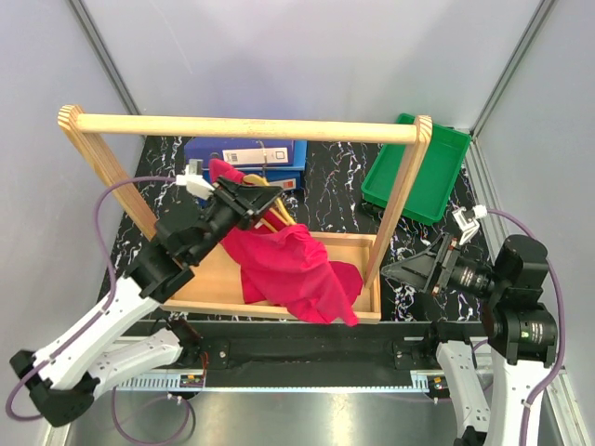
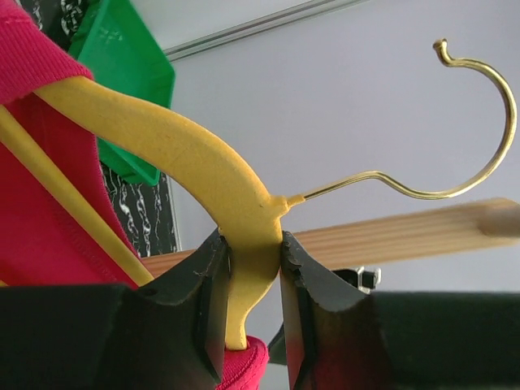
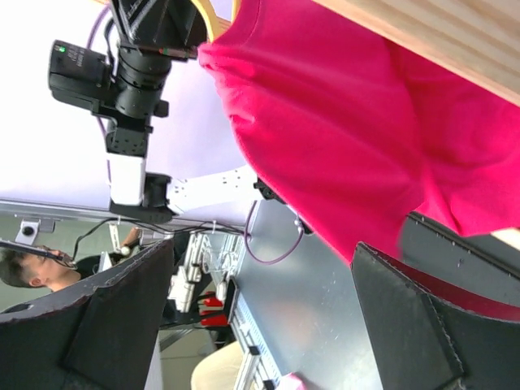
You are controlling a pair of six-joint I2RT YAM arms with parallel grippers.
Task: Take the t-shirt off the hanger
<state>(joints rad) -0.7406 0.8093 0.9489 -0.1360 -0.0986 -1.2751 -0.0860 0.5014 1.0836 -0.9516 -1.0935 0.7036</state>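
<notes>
T-shirt hangs limp from the yellow hanger, both shoulders still on it, the rest draping onto the base of the wooden rack. Left end effector is clamped on the hanger's neck, just below the wire hook. The hook is free of the rail. Right end effector stands wide open and holds nothing, just right of the rack's post. A green bin and blue binders sit behind on the bench.
</notes>
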